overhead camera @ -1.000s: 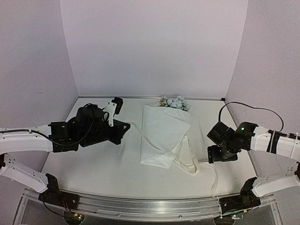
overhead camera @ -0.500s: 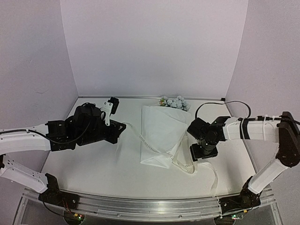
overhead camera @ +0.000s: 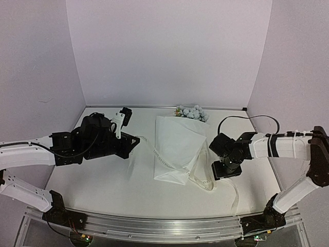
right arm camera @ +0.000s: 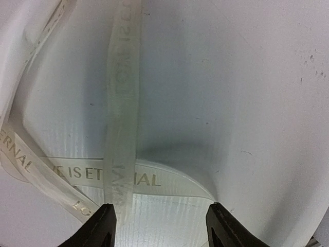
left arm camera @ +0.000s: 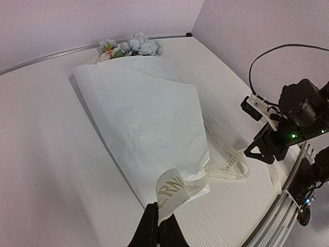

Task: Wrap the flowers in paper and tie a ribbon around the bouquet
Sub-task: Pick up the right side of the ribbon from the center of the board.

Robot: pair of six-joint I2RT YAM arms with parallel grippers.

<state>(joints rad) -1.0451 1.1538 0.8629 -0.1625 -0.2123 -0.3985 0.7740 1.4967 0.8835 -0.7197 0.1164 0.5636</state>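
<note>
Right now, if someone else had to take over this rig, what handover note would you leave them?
Left fingers: shut on one end of the ribbon, to the left of the wrapped bunch.
Right fingers: open, low over the ribbon's loose loop on the table beside the paper's narrow end. One strand runs between them, not gripped.
Paper: folded into a cone around the flowers, with blooms showing at the far end.
Done: wrapping.
Left: the ribbon only lies across the cone's narrow end, with no knot visible. It needs tying round.
</note>
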